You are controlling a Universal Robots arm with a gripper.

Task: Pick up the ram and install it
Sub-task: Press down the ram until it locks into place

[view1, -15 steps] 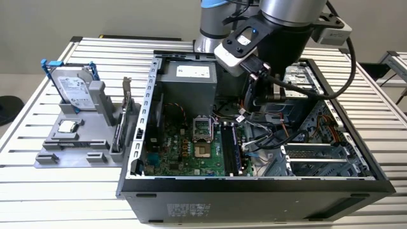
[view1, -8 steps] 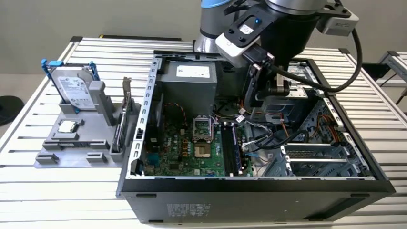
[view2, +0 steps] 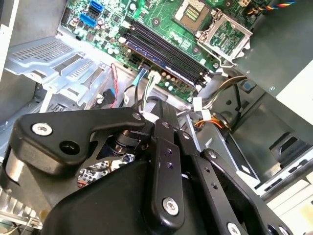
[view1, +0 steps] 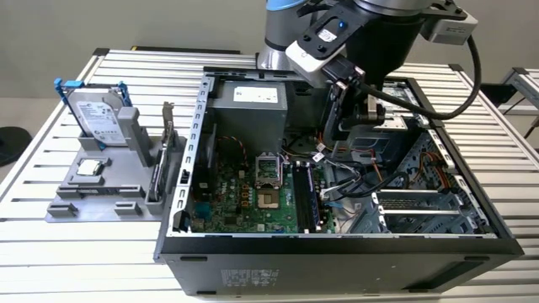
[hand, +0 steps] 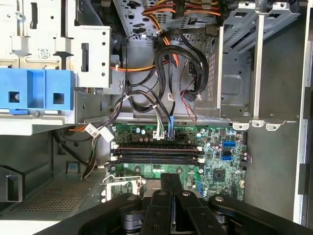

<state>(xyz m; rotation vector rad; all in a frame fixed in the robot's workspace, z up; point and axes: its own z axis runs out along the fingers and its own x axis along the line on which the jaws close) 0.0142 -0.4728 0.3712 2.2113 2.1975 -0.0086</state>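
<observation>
Slatted aluminium table [view1: 50, 252] under even, diffuse light. Pale grey wall [view1: 126, 22] behind the far edge. Dark round base [view1: 10, 142] on the floor beyond the exterior view's left edge.

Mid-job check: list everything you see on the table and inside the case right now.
Computer case: one, black, open, on the table.
Motherboard: one, green, inside the case.
Memory slots: black row, on the motherboard.
Hard drive: one, silver with blue bracket, on the fixture at the exterior view's left.
Fixture: one, grey, beside the case.
Table: one, silver, slatted.
Gripper: one, black, above the open case.
</observation>
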